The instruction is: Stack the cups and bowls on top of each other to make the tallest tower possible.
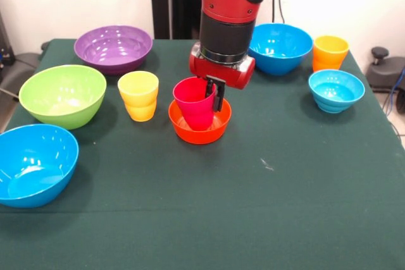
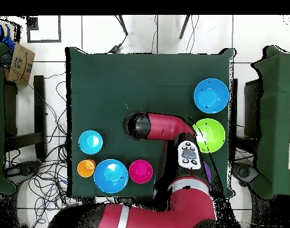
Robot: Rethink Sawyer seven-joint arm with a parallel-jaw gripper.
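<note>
A red-pink cup (image 1: 193,103) sits slightly tilted inside the orange bowl (image 1: 201,132) at the table's middle. My gripper (image 1: 214,98) comes down from above and is shut on the cup's right rim, with one black finger (image 1: 218,95) showing outside the wall. The yellow cup (image 1: 138,95) stands just left of them. A purple bowl (image 1: 114,47), a lime green bowl (image 1: 63,95) and a blue bowl (image 1: 35,164) line the left side. Another blue bowl (image 1: 280,47), an orange cup (image 1: 330,52) and a small light blue bowl (image 1: 336,90) are at the right. In the overhead view the arm (image 2: 162,126) hides the gripper.
A small red bowl (image 2: 140,171) stands next to the blue bowl (image 2: 110,176) near the robot's base, hidden behind the arm in the front view. The green table cloth (image 1: 253,207) runs to the front edge. Chairs and cables surround the table (image 2: 147,77).
</note>
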